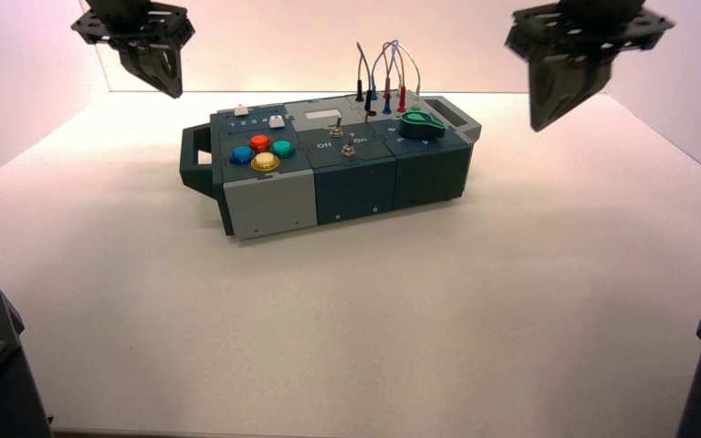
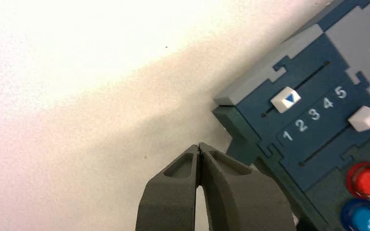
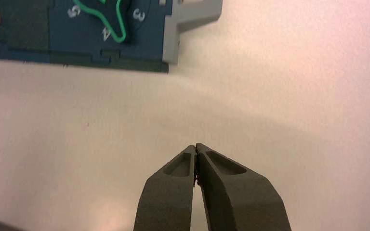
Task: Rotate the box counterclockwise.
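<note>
My left claw [image 1: 175,91] is pinched closed and hangs above the table [image 1: 329,319], by the box's left end. The box [image 1: 356,190] sits at the far middle, a bit slanted. I think the turn is about to start: each claw should go down beside an end and push opposite ways. The box looks like hard plastic, with round shiny buttons [image 1: 263,152] and bendy wires [image 1: 388,68]. My right claw [image 1: 538,126], closed too, hangs past the right end.
</note>
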Robot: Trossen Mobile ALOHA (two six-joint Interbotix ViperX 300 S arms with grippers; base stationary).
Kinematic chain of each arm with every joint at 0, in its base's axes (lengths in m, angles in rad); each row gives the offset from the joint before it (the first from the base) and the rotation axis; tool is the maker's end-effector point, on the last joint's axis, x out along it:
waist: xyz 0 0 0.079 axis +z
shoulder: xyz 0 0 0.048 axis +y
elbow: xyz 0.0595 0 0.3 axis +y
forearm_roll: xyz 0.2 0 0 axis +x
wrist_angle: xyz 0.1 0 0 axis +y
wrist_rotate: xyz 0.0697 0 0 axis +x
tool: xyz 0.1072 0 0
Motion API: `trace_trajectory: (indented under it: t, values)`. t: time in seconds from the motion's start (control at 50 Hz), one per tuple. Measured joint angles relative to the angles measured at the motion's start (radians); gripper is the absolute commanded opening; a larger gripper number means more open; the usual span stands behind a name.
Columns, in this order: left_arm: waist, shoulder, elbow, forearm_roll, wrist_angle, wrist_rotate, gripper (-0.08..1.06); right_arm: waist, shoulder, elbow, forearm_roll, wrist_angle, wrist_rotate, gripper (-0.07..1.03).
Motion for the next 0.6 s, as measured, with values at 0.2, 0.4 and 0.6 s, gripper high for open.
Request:
trace_trajectory:
  t: [0.2, 0.4, 0.6]
  values:
    - [0.000, 0.029, -0.003, 0.000, -0.040, 0.011, -0.03, 0.000, 0.094, -0.023, 0.008, -0.057, 0.005, -0.02]
    - [-0.014, 0.055, -0.018, 0.000, -0.048, 0.011, -0.03, 0.000, 0.178, -0.051, 0.008, -0.106, 0.005, -0.02]
    - [-0.054, 0.084, -0.041, 0.000, -0.051, 0.008, -0.03, 0.000, 0.241, -0.089, 0.006, -0.126, 0.005, -0.02]
